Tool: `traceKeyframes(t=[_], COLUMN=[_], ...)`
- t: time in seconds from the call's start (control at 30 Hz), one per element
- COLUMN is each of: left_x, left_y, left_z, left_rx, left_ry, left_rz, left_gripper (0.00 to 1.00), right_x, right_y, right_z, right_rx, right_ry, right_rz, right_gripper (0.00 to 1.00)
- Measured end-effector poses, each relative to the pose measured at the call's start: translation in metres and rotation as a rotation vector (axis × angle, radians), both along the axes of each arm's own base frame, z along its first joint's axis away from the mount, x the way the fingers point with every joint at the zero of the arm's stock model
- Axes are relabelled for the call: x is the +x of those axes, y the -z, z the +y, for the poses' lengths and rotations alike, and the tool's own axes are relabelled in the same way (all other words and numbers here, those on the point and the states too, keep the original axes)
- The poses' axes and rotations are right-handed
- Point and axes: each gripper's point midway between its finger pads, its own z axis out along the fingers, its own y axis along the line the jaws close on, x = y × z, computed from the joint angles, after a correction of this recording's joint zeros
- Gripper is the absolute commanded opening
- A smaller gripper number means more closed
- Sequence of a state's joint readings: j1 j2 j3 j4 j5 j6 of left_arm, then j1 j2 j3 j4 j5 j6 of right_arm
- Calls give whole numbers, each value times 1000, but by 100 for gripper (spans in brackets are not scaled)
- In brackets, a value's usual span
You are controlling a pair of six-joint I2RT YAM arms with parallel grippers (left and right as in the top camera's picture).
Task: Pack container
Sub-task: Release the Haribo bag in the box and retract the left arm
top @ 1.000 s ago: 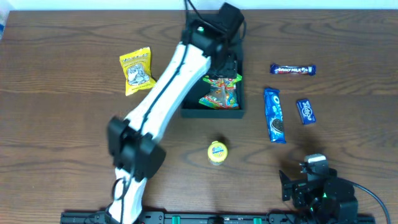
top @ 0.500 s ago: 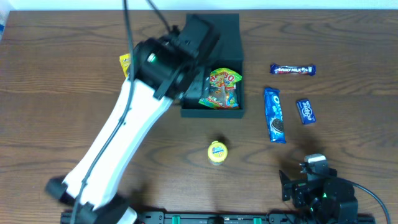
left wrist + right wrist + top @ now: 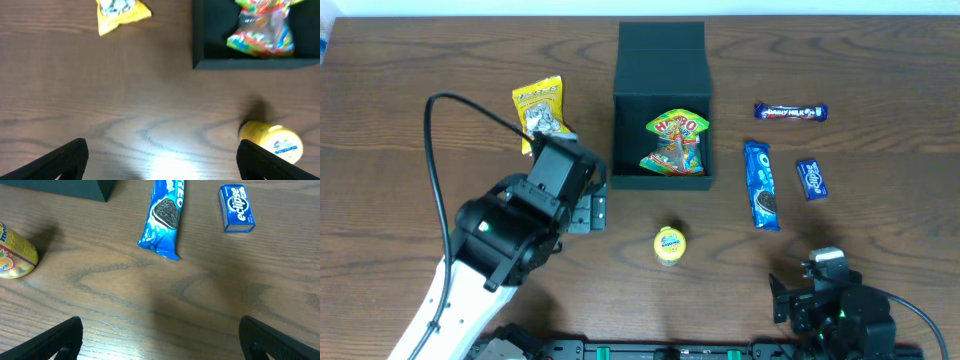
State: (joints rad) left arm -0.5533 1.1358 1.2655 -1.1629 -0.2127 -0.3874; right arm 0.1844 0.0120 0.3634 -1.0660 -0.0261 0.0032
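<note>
Container (image 3: 662,50) holds one gummy bag (image 3: 675,142); the left claw (image 3: 162,157) hangs wide and empty. Reaching right for the round yellow tub (image 3: 272,142), a finger could send it rolling away.

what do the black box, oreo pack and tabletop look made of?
Container: probably rigid cardboard, matte dark finish; flat walls, crisp edges, no glare.
Oreo pack: thin glossy plastic film; crinkled end, printed surface.
Table: wood or wood-look laminate, can't tell which; visible grain, soft glare patch in the left wrist view.
</note>
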Motion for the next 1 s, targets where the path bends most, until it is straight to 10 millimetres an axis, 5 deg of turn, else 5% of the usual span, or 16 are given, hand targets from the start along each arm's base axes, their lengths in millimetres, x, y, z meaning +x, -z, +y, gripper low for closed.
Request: traceKeyframes(t=[0.23, 0.83, 1.0], left_x=[-6, -27, -28], left_y=[18, 19, 19], left_z=[4, 16, 17], left_rx=[27, -57, -56], left_ry=[-4, -49, -52], left_rz=[47, -38, -39], left_gripper=[96, 95, 95], right_x=[0, 0, 13], right_y=[0, 0, -16], right_z=[0, -1, -1], right_rx=[0, -14, -12], right_ry=[0, -3, 2], right_rz=[0, -3, -88], right_gripper=[99, 99, 99])
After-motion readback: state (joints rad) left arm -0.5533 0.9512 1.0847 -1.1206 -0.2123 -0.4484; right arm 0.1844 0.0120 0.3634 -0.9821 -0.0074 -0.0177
